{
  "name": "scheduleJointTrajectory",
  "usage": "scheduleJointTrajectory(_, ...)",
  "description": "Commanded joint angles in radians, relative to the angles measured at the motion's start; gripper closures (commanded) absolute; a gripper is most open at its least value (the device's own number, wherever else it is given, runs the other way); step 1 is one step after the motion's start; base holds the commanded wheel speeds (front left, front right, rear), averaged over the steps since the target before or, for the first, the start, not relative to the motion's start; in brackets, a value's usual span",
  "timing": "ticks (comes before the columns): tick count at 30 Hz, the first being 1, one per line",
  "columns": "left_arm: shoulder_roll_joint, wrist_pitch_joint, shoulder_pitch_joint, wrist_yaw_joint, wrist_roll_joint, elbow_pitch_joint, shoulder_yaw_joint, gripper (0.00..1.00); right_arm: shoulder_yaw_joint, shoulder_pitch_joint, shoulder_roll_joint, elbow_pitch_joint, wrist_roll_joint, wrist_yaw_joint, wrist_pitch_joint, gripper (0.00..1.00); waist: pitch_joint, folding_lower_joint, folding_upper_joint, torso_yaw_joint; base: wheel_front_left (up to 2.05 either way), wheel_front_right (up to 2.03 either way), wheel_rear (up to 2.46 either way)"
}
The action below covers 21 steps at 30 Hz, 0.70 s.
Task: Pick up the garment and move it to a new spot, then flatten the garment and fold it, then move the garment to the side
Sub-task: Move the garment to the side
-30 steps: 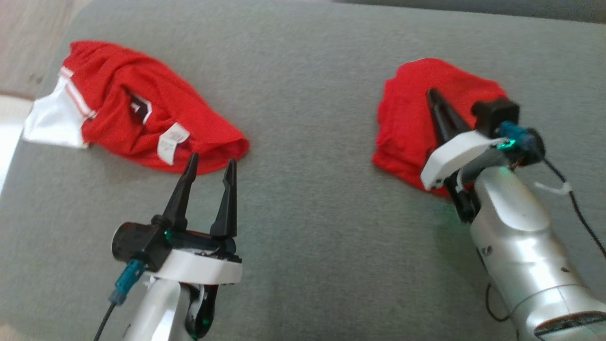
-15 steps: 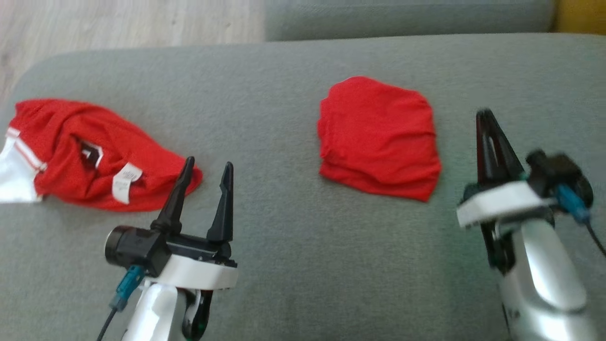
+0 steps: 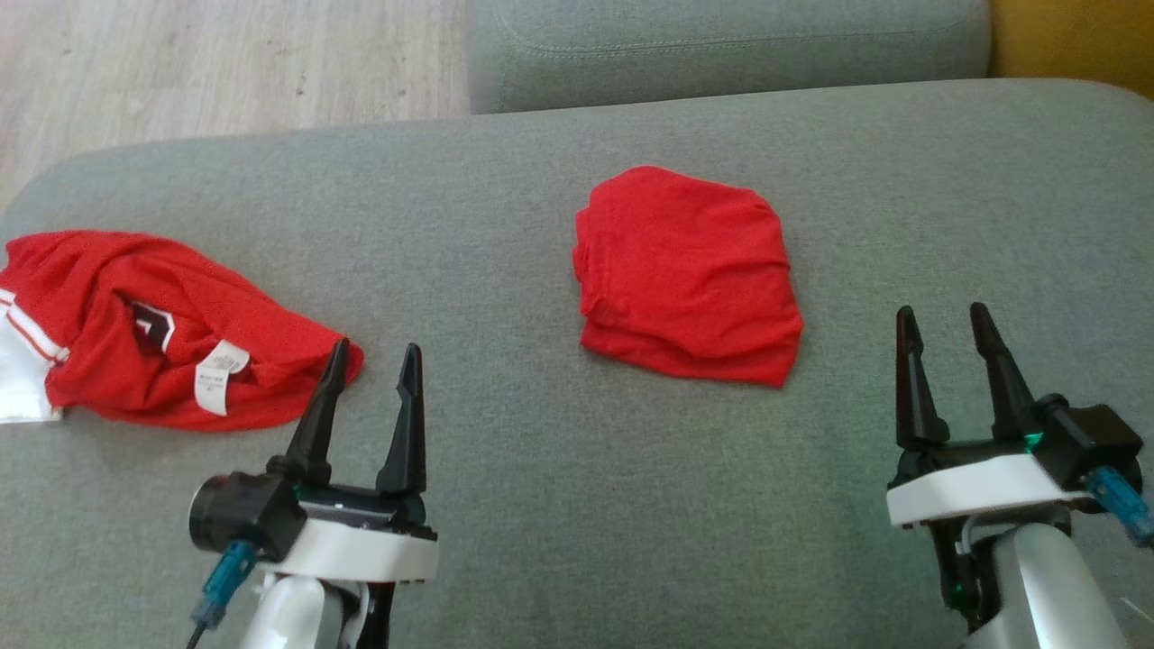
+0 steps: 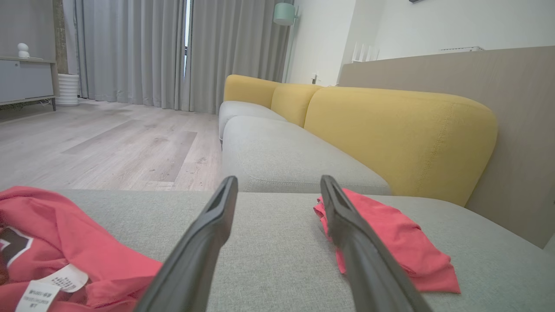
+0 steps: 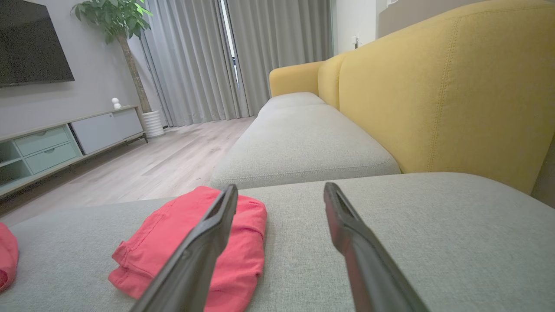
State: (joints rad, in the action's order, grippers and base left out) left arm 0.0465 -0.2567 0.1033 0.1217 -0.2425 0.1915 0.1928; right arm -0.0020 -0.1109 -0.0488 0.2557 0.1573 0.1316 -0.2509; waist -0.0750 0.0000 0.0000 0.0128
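On the grey sofa cushion (image 3: 559, 505), the folded red garment (image 3: 690, 275) is lying as a compact pad, ahead and to the left of the right gripper (image 3: 941, 309), whose fingers are standing apart and holding nothing. The left gripper (image 3: 375, 345) is likewise gaping empty, one fingertip just beside the near end of the crumpled red shirt (image 3: 171, 361), which is stretching away leftward. If that shirt is coming next, the left arm is sitting much nearer.
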Motion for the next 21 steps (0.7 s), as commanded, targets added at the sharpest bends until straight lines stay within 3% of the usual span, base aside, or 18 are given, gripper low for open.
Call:
scheduleJointTrajectory(1, 0.004, -0.005, 0.018, -0.011, -0.002, -0.032, -0.036, 0.0, 0.019, -0.028, -0.001, -0.041, -0.001, -0.001, -0.011, 0.0, -0.003, 0.0, 0.0, 0.005, 0.0, 0.0, 0.0)
scheduleJointTrajectory(8, 0.004, -0.005, 0.036, -0.011, 0.003, -0.041, -0.022, 0.0, -0.01, -0.073, -0.001, -0.027, -0.037, -0.001, -0.011, 0.0, -0.038, 0.0, 0.0, 0.04, 0.0, 0.0, 0.0)
scheduleJointTrajectory(14, 0.004, -0.005, 0.073, -0.006, 0.005, -0.031, 0.012, 0.0, 0.009, -0.203, -0.001, 0.152, -0.069, -0.001, 0.031, 0.0, -0.116, 0.0, 0.0, 0.101, 0.0, 0.0, 0.0)
scheduleJointTrajectory(21, 0.004, -0.005, 0.099, -0.001, -0.009, -0.027, 0.032, 0.0, -0.037, -0.34, -0.001, 0.359, -0.064, -0.001, 0.101, 0.0, -0.164, 0.0, 0.0, 0.154, 0.0, 0.0, 0.0)
